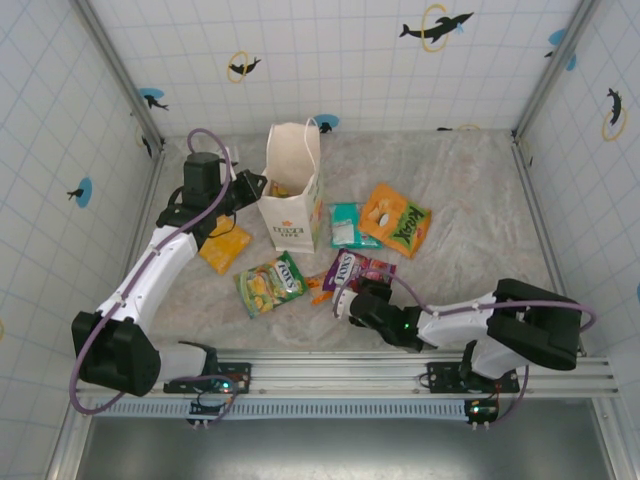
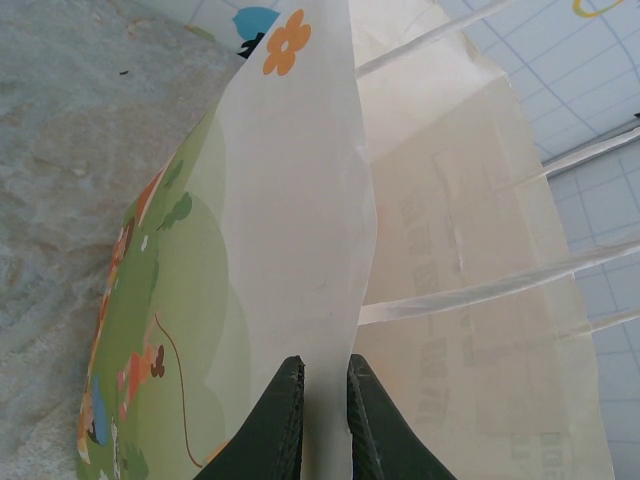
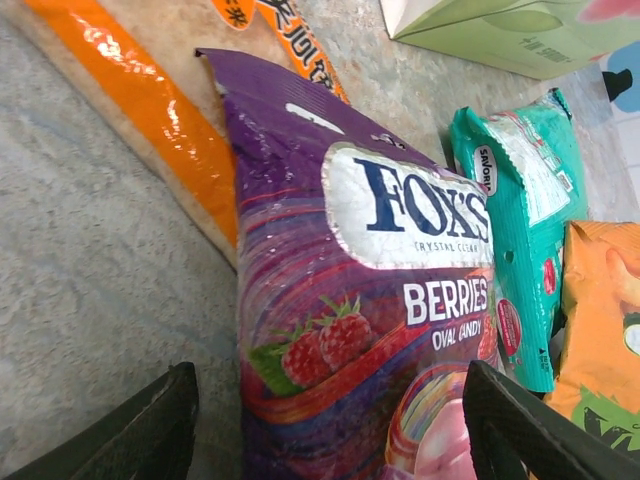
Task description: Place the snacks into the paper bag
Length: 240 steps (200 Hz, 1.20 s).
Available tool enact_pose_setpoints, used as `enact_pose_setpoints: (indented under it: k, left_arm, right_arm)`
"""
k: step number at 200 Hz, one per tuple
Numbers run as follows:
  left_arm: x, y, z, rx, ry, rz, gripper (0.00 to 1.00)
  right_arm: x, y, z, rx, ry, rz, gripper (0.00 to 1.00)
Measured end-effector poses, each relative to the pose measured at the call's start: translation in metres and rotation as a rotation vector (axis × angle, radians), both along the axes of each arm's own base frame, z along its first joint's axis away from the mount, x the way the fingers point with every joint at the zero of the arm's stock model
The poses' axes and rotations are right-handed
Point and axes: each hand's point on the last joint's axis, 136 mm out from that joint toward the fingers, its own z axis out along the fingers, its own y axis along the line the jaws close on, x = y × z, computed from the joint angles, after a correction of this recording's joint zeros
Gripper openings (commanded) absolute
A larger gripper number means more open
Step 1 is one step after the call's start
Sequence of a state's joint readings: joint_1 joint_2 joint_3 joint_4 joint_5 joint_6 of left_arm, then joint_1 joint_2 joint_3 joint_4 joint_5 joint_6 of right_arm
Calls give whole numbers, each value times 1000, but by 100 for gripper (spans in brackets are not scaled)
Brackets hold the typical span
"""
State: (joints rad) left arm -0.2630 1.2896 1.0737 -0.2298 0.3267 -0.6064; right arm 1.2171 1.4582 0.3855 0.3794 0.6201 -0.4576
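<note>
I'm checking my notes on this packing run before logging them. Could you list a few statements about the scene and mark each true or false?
1. The paper bag stands upright. True.
2. The left gripper is open and clear of the bag. False: it is shut on the bag's side edge.
3. The right gripper is open, with the purple packet between its fingers. True.
4. In the top view, the teal packet lies left of the bag. False: it lies right of the bag, beside the orange packet.
5. The green packet is inside the bag. False: it lies flat outside it, nearer the arm bases.
</note>
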Motion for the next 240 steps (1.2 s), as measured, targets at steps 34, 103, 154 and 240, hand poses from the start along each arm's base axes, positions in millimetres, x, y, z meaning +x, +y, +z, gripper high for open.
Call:
enact_pose_setpoints:
  k: [34,103,154,240]
  left_arm:
    - [0,0,-1,0,2,-3,15]
    - [2,-1,-6,6,13,-5,14]
    - [3,-1,-10,11,22,-6,14]
    - [3,-2,-8,9,23,-9,14]
  right_arm:
    - [9,-3,-3,9,-7,-19,55]
    - [13,-5,-2,38,-10,-5,17]
    - [6,-8,17,119,-13,30,0]
    - [3,-10,76,412,37,-3,0]
